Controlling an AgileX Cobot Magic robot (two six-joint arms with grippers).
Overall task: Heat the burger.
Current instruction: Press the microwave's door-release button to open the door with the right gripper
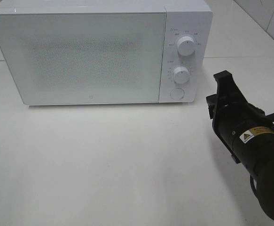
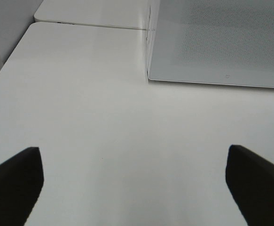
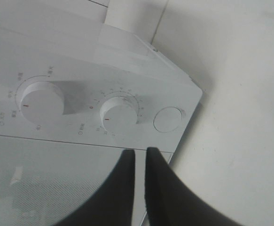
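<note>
White microwave (image 1: 80, 52) stands at the far edge of the worktop (image 1: 104, 165), door (image 1: 80, 59) closed. The door panel is frosted and speckled, so nothing behind it can be made out.

Burger: seen in no view; cannot tell where it is.

Control panel sits at the microwave's right end, with upper knob (image 1: 186, 46), lower knob (image 1: 181, 74) and round button (image 1: 176, 93) in a column.

Exterior high view:
- Right arm (image 1: 256, 141) comes in over the worktop's right edge, black, with a yellow warning label.
- Right gripper (image 1: 223, 77) is near the microwave's front right corner, apart from the panel.
- From this angle its jaws cannot be read.
- Left arm is not in this view.

Right wrist view:
- The two dark fingers (image 3: 122, 188) are pressed almost together with a thin slit between them and nothing pinched.
- Tips point at the panel's edge by the door seam, close to the lower knob and the button, with no contact visible.
- Red pointer marks show on both knobs.

Left wrist view:
- Left gripper (image 2: 133, 155) is spread wide, one finger (image 2: 14, 183) at each side, bare worktop between them.
- Ahead of it is the microwave's front left corner, with the worktop's left edge beyond that.
</note>
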